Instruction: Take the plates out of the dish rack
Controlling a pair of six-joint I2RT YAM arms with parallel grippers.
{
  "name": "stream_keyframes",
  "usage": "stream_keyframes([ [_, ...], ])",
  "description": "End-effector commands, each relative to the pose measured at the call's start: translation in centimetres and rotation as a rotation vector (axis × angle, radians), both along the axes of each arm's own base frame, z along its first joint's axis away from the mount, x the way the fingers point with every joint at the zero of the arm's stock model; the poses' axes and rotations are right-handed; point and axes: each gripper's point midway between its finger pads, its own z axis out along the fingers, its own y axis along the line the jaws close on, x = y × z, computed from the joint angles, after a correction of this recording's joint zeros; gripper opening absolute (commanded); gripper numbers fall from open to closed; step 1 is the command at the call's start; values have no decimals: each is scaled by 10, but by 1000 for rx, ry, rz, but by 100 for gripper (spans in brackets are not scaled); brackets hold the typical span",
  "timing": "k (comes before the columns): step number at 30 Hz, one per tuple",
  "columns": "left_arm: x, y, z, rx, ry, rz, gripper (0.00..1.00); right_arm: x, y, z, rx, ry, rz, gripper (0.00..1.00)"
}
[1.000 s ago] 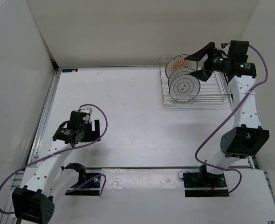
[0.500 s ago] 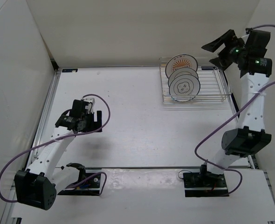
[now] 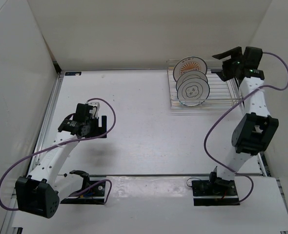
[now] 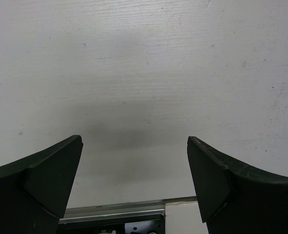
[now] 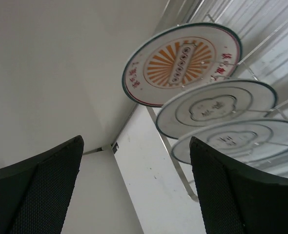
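White table [image 3: 134, 97]: plates [image 3: 193, 90] in dish rack [image 3: 224, 95] left of right end effector [image 3: 224, 63] (wide, empty); left end effector [image 3: 101, 127] wide.

Quick count: three plates total, so one sunburst plate [image 3: 190, 63] plus two ringed plates, a middle one [image 3: 193, 77] and a near one [image 3: 193, 91]. Just one dish rack [image 3: 222, 95]. Two robot arms, so two hands: left hand [image 3: 101, 127] and right hand [image 3: 223, 63]. One worktop [image 3: 144, 122] under it all.
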Motion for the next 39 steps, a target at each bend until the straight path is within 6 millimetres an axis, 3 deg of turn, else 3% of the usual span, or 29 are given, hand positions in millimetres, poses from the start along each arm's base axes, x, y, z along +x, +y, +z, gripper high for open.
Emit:
stream_keyframes([
  [1, 4, -1, 12, 0, -38, -10, 100, 4, 22, 37, 26, -10, -8, 90],
  [3, 4, 0, 11, 3, -37, -9, 100, 10, 20, 27, 31, 30, -57, 88],
  [5, 3, 1, 10, 11, -33, -11, 100, 10, 14, -5, 84, 176, -139, 83],
  [6, 2, 2, 10, 17, -33, -14, 100, 11, 15, -5, 114, 197, -157, 80],
  [7, 3, 3, 10, 22, -37, -16, 100, 9, 24, -8, 147, 236, -136, 70],
  [8, 3, 5, 10, 30, -35, -11, 100, 12, 27, -25, 168, 289, -132, 68],
  [10, 3, 7, 11, 40, -42, -7, 100, 13, 39, -16, 206, 294, -94, 68],
  [11, 3, 8, 11, 45, -40, -3, 100, 14, 44, -26, 212, 329, -87, 68],
  [13, 1, 9, 10, 54, -30, -4, 100, 14, 52, -27, 213, 345, -77, 68],
  [22, 3, 10, 8, 70, -1, -9, 100, 11, 80, -68, 258, 481, -45, 67],
  [27, 8, 9, 9, 74, -5, -18, 100, 23, 85, -78, 266, 473, -50, 66],
  [39, 9, 14, 9, 108, -2, -18, 100, 32, 83, -118, 267, 550, -93, 63],
])
